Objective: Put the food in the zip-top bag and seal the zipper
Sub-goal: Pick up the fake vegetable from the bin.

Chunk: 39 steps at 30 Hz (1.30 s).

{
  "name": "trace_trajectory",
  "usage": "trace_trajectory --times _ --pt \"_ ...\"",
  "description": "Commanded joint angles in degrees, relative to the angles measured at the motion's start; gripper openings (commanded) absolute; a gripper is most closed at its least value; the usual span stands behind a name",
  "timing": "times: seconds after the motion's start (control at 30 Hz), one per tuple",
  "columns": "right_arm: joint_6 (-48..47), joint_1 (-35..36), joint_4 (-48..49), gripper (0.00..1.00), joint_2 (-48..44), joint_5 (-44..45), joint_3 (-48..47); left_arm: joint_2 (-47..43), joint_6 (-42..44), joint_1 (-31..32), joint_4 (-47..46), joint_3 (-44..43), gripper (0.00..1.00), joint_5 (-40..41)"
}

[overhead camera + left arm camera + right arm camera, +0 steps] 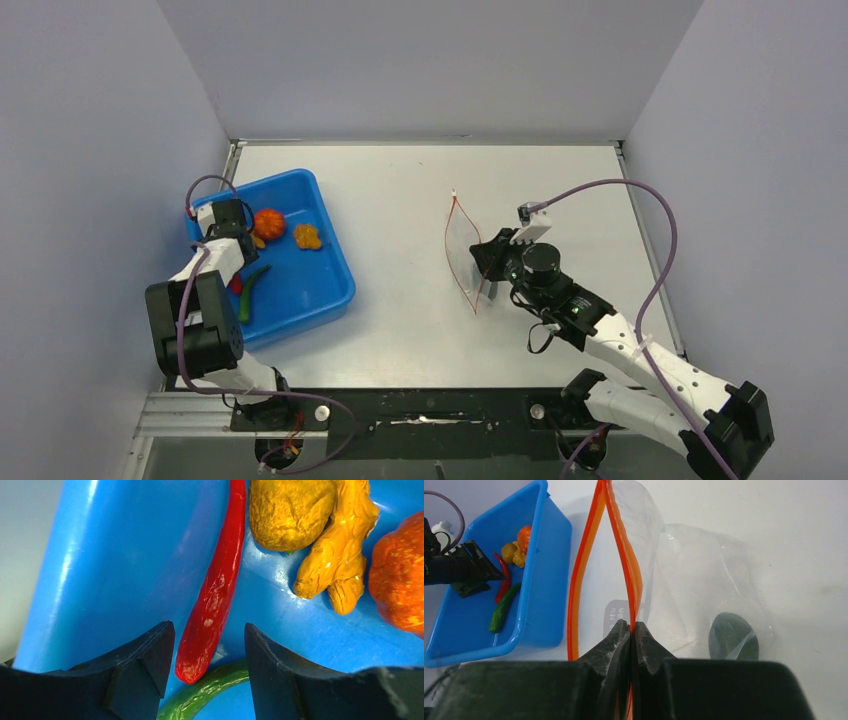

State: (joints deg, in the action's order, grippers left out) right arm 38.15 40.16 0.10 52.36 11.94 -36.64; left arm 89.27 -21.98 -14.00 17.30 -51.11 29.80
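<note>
Food (268,222) lies in the tray (335,290); left gripper (209,647) straddles the chili (215,590) there, jaws apart, not gripping. Right of the tray, right gripper (630,630) pinches one lip of the open bag (694,575).

Left gripper (209,650) is down inside the tray (115,570), and the chili (217,585) has its tip right between the fingers, touching neither, and runs straight ahead from them. The pod (200,695) crosses under that tip, nearer the fingers. Ahead and right of the right-hand finger sits a lump (290,512), a root (335,555) against its right side, and the round fruit (400,580) further right. At the right gripper (630,630), one lip of the zip-top bag (704,580) lies pinched between the fingers, the zipper (579,580) bows off to their left, and the oval piece (733,637) sits inside the bag, right of the fingers
</note>
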Motion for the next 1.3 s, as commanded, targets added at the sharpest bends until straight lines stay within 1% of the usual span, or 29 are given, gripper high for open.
trace_trajectory --times 0.0,0.2,0.4,0.53,0.67,0.87,0.93,1.07,1.27 --pt "1.13 -0.17 -1.29 0.00 -1.37 1.39 -3.92 1.82 0.28 -0.40 -2.83 -2.60 0.53 2.85" --pt "2.22 -0.17 -3.80 0.00 -2.07 3.34 -4.44 4.08 -0.43 -1.27 -2.94 -2.72 0.53 1.10" --pt "2.29 -0.17 -6.90 0.00 -1.65 3.10 -6.60 3.29 -1.45 -1.25 -4.18 -1.72 0.51 -2.36" --pt "4.10 -0.17 -6.38 0.00 -2.12 3.08 -6.28 4.39 -2.55 -1.30 -5.51 -1.13 0.50 -5.90" --pt "4.18 -0.21 -6.74 0.00 -1.44 2.57 -7.30 5.20 -3.16 -1.21 -3.96 -1.92 0.50 -6.66" --pt "3.72 -0.09 -7.60 0.00 -1.93 2.62 -7.59 5.08 -3.72 -1.01 -4.90 -1.25 0.47 -8.59" --pt "4.30 -0.08 -7.86 0.00 -2.26 2.73 -7.37 5.29 -3.82 -0.97 -4.43 -1.59 0.45 -9.27" --pt "5.17 -0.08 -7.90 0.00 -3.40 2.65 -6.44 4.52 -4.26 -1.02 -3.20 -1.58 0.33 -8.89" --pt "4.27 0.22 -8.13 0.00 -3.96 2.50 -6.01 2.52 -4.00 -0.74 -1.92 -1.21 0.28 -8.86"
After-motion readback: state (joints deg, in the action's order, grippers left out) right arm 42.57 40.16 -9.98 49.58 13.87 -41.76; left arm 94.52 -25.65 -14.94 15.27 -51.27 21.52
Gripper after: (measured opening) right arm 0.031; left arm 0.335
